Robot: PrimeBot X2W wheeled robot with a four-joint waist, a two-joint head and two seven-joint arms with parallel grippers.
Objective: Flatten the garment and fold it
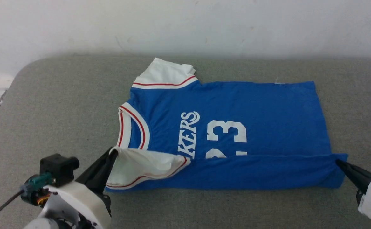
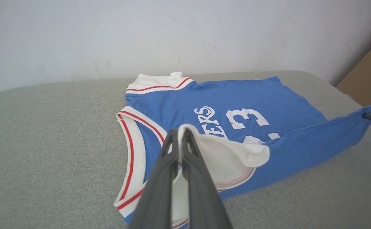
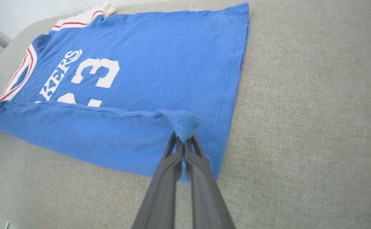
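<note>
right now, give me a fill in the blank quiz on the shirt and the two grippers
1. The left gripper is shut on the shirt's ____ sleeve.
2. The right gripper is shut on a ____ corner of the hem.
3. The stripes on the collar are ____.
Missing words: white; blue; red.

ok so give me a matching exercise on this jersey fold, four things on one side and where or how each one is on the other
1. left gripper
2. right gripper
3. far sleeve
4. collar

a. shut on the hem corner
b. white, red-striped curve at the garment's left end
c. lying on the gray surface, wall side
d. shut on the near white sleeve

Pairs: 1-d, 2-a, 3-c, 4-b
</note>
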